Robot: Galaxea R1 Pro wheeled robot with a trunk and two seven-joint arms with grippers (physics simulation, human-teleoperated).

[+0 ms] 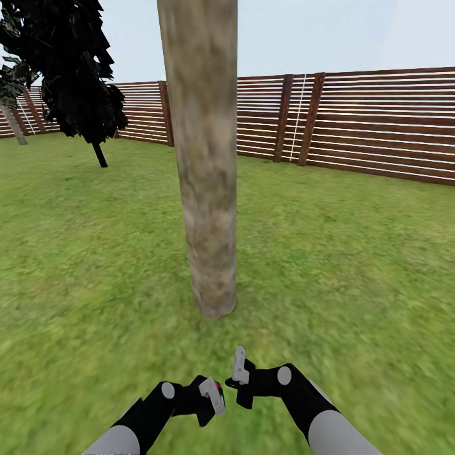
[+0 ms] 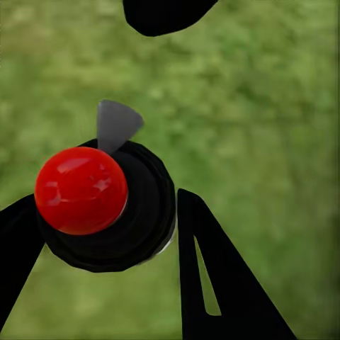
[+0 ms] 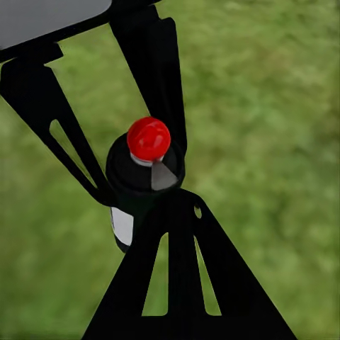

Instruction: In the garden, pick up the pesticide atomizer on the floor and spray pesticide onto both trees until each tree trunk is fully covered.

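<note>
A thick, mottled beige-grey tree trunk (image 1: 205, 189) rises from the lawn straight ahead, and its foliage is above the frame. The pesticide atomizer (image 1: 217, 385) is a black bottle with a red round cap (image 2: 81, 190) and a grey nozzle tab. My left gripper (image 1: 211, 395) is shut on the atomizer (image 2: 142, 212), holding it low in front of the trunk's base. My right gripper (image 1: 239, 370) is close beside it, fingers together. In the right wrist view its tips (image 3: 177, 202) are next to the atomizer (image 3: 145, 170).
A brown slatted wooden fence (image 1: 354, 120) runs along the back of the lawn (image 1: 354, 265). A thin-trunked dark-leaved tree (image 1: 76, 69) stands at the back left, with a leaning pale trunk (image 1: 12, 123) at the far left edge.
</note>
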